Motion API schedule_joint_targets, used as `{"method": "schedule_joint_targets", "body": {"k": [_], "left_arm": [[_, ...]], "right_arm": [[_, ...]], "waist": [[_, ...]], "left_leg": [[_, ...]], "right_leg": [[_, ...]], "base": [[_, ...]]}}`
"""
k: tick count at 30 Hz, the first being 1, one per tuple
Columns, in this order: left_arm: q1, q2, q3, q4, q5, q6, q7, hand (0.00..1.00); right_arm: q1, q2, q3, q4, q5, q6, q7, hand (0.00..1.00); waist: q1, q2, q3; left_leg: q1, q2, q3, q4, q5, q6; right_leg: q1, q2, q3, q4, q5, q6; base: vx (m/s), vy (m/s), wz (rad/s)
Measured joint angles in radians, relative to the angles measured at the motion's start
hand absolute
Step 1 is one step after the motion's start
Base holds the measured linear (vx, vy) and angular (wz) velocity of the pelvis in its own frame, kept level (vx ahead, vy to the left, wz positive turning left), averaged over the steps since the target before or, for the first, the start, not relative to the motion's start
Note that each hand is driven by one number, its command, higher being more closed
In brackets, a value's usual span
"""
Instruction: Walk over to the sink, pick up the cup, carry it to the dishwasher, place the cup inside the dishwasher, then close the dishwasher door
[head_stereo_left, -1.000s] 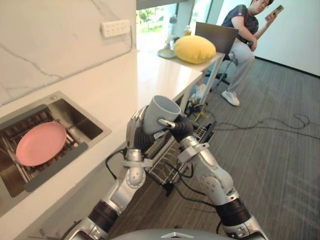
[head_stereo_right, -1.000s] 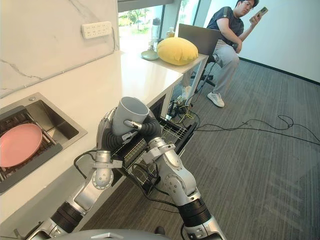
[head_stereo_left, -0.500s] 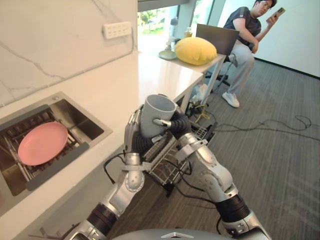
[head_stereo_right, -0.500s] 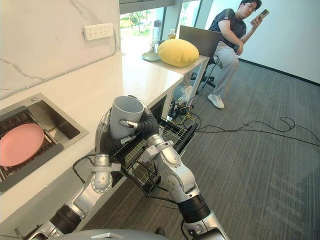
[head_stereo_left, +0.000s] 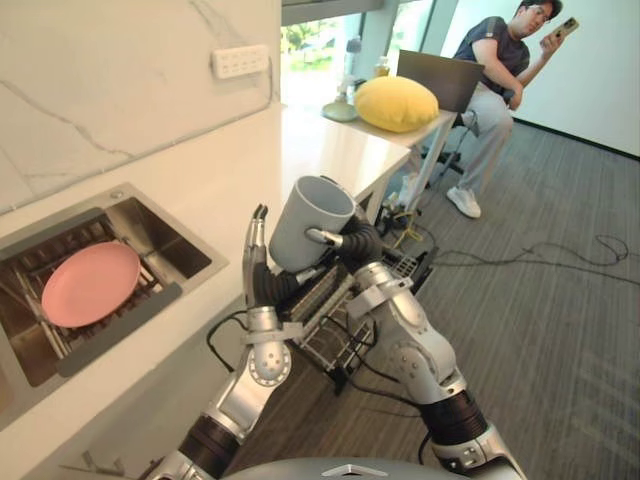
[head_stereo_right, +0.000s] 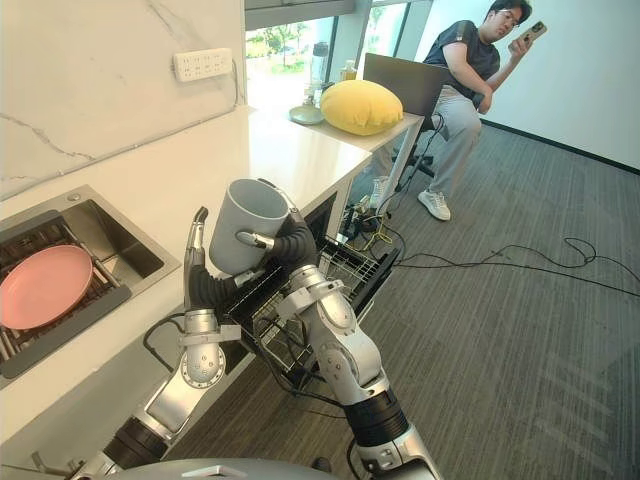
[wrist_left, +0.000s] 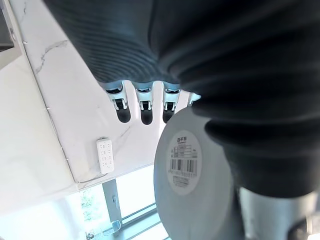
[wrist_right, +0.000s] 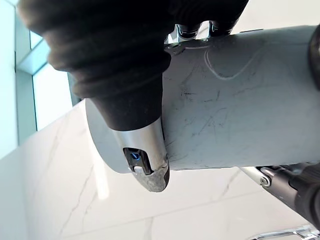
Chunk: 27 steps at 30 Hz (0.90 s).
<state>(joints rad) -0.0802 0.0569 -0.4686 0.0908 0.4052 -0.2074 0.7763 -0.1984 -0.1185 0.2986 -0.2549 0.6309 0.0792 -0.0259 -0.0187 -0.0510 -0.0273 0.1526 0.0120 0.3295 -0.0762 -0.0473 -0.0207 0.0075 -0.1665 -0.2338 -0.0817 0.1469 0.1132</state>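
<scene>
1. Right hand (head_stereo_left: 352, 243): closed on the cup (head_stereo_left: 305, 222). The fingers wrap the far side of the wall; the thumb (wrist_right: 144, 152) presses the near side.
2. Cup position: raised in front of the robot, clear of the counter edge. Its long axis is tilted, with the mouth up and leaning toward the robot's right and the base down toward the left hand (head_stereo_left: 257, 272).
3. Left hand: open, fingers (wrist_left: 143, 100) straight and pointing up, just beside the cup's left wall. Contact with the cup cannot be confirmed.
4. Governing relation: the dishwasher rack (head_stereo_right: 355, 262) is pulled out below the counter, directly beneath and slightly beyond the held cup. The right hand is the carrying hand and the nearer one to the rack. The placing move is judged to run downward and forward.
5. The sink (head_stereo_left: 165, 240), holding a pink plate (head_stereo_left: 90, 283), is well apart on the left.
</scene>
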Motion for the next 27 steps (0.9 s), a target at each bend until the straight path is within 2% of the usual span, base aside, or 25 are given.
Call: {"method": "schedule_joint_targets", "body": {"k": [6,8,12,15,18,24,26,27], "left_arm": [[0.000,-0.022,0.052,-0.001,-0.037,0.000,0.000,0.00],[0.000,-0.038,0.101,-0.001,-0.098,-0.010,0.000,0.00],[0.004,-0.037,0.168,-0.001,-0.150,-0.018,0.000,0.00],[0.038,-0.036,0.193,-0.001,-0.187,-0.041,-0.032,0.00],[0.082,-0.039,0.189,0.001,-0.207,-0.061,-0.086,0.00],[0.115,-0.037,0.189,0.023,-0.231,-0.097,-0.160,0.00],[0.117,-0.034,0.188,0.049,-0.252,-0.107,-0.216,0.00],[0.118,-0.033,0.188,0.051,-0.254,-0.107,-0.223,0.00]], "right_arm": [[0.022,0.003,-0.023,0.007,0.009,-0.022,-0.007,1.00],[0.055,0.003,-0.062,0.008,0.012,-0.034,-0.021,1.00],[0.084,0.000,-0.154,0.010,0.012,-0.044,-0.051,1.00],[0.089,-0.013,-0.224,0.020,0.017,-0.068,-0.074,1.00],[0.094,-0.013,-0.273,0.038,0.078,-0.086,-0.087,1.00],[0.106,-0.011,-0.284,0.038,0.090,-0.109,-0.087,1.00],[0.107,-0.008,-0.291,0.042,0.089,-0.123,-0.088,1.00],[0.107,-0.008,-0.294,0.042,0.089,-0.124,-0.088,1.00]], "waist": [[0.001,0.000,0.000],[0.004,0.001,0.001],[0.005,0.001,0.002],[0.000,0.004,0.003],[-0.003,0.005,0.004],[0.001,0.004,0.006],[0.003,0.002,0.013],[0.003,0.002,0.015]], "left_leg": [[0.001,0.000,0.000,0.000,0.000,0.000],[0.004,0.000,-0.003,0.000,0.000,0.000],[0.002,0.000,-0.004,-0.001,0.000,0.000],[0.005,0.000,-0.007,-0.007,-0.002,-0.001],[0.004,0.000,-0.014,-0.007,-0.001,-0.001],[-0.005,0.000,-0.032,-0.001,0.000,-0.002],[-0.011,-0.001,-0.039,-0.002,-0.001,-0.001],[-0.010,-0.001,-0.042,-0.002,0.000,-0.001]], "right_leg": [[0.002,0.000,-0.002,0.000,0.000,0.000],[0.007,-0.001,-0.005,0.000,-0.001,0.001],[0.010,-0.001,-0.006,0.000,-0.003,0.003],[0.016,-0.001,-0.012,0.000,-0.011,0.008],[0.015,-0.002,-0.022,0.000,-0.011,0.008],[0.015,-0.005,-0.036,0.000,-0.012,0.009],[0.021,-0.008,-0.046,0.000,-0.015,0.012],[0.023,-0.008,-0.049,0.000,-0.015,0.013]], "base": [[0.00,-0.005,0.00],[-0.03,-0.028,0.03],[-0.06,-0.029,0.01],[-0.04,-0.030,0.03],[0.00,-0.019,0.06],[0.00,-0.027,0.09],[-0.05,-0.021,0.09],[-0.03,-0.019,0.16]]}}
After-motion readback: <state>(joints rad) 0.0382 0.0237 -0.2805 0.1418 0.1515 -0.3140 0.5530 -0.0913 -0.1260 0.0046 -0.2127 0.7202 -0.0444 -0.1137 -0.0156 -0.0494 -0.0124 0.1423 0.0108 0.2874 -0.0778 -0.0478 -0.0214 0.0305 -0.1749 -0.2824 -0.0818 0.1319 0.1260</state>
